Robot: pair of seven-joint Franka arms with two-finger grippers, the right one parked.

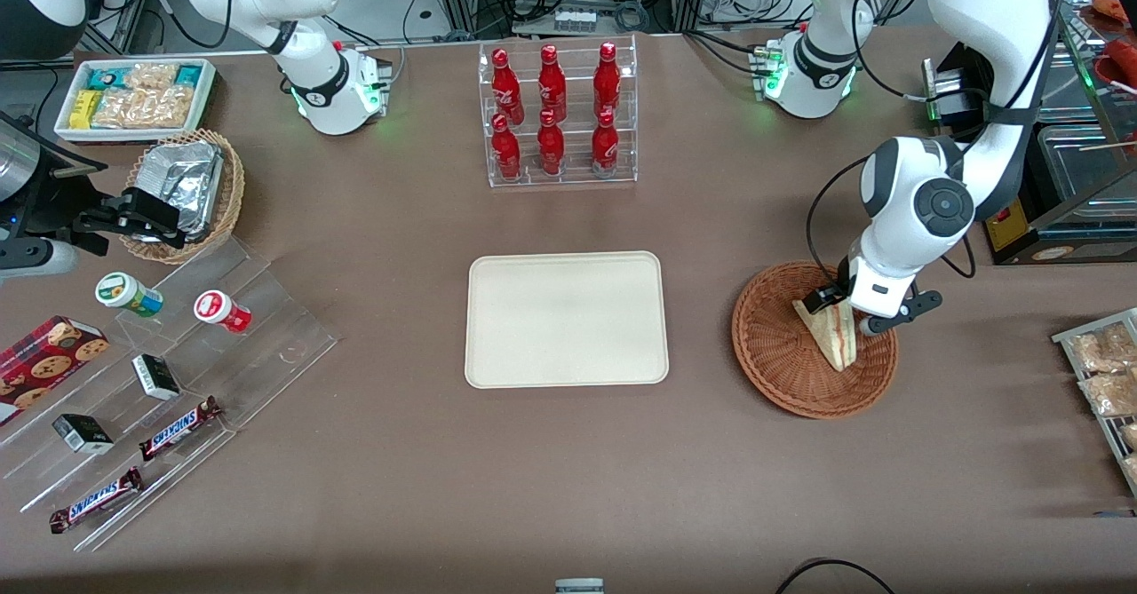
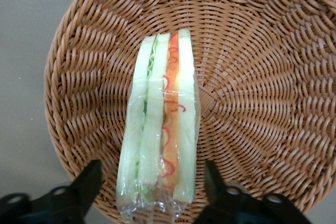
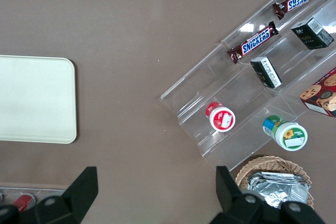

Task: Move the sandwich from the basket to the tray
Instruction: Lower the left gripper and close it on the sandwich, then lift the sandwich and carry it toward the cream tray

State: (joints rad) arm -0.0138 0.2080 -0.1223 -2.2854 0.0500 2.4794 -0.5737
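**Mia:** When you look from the front, where is the sandwich [image 1: 833,335]?

**Ben:** It lies in the basket [image 1: 777,354], toward the working arm's end of the table from the tray [image 1: 566,319]. The gripper [image 1: 844,310] is low over the end of the sandwich farther from the camera. The tray has nothing on it yet.

**Mia:** And from the wrist?

**Ben:** The sandwich [image 2: 160,124] stands on its edge in the basket [image 2: 262,77], wrapped in clear film. The fingers [image 2: 86,184] are wide open, one on each side of it, holding nothing.

**Mia:** What should it do?

**Ben:** I think it should go down a bit more, keep the sandwich in the middle, and squeeze softly. Soft bread squashes, and film may slip.
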